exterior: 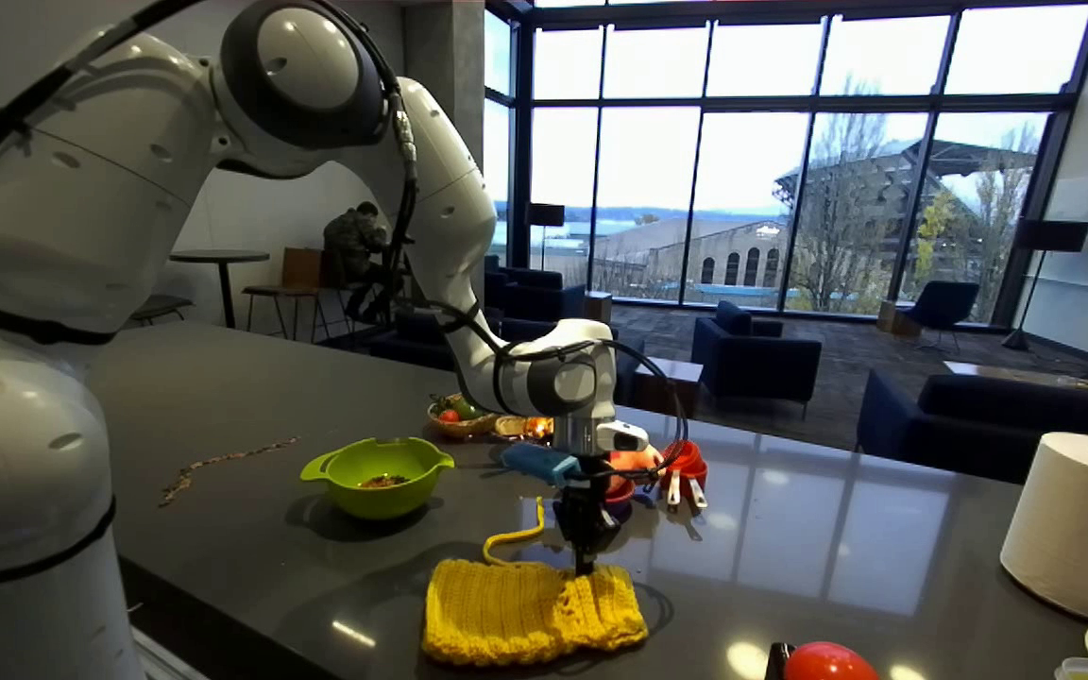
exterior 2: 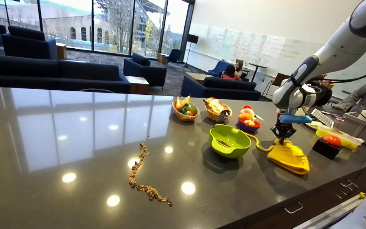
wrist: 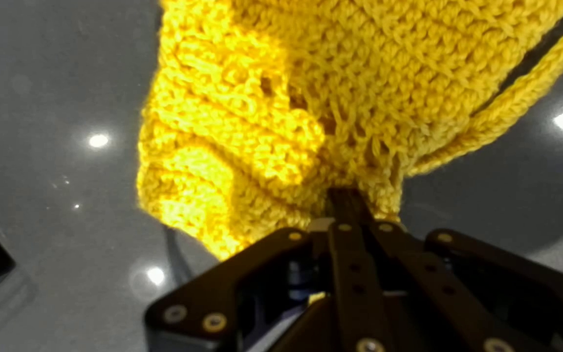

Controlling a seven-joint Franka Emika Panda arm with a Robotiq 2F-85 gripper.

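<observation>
A yellow knitted hat [exterior: 497, 614] lies on the grey counter, with its knitted cord [exterior 2: 259, 144] trailing away from one edge. My gripper [exterior: 585, 567] points straight down at the hat in both exterior views. In the wrist view the gripper [wrist: 350, 195] is shut, its dark fingers meeting at the tips against the yarn near the hat's edge. The knit [wrist: 271, 146] is bunched and folded beside the tips, with a few gaps in the stitches. The very ends of the fingers sink into the fabric, so whether any yarn is pinched cannot be told.
A green bowl [exterior 2: 233, 152] stands near the hat. Behind are a purple bowl [exterior 2: 249, 127], a fruit basket [exterior 2: 185, 118] and another basket [exterior 2: 213, 116]. A red button [exterior 2: 331, 140] on a black box and a paper towel roll [exterior: 1082, 529] stand close by. Beans [exterior 2: 135, 173] form a line.
</observation>
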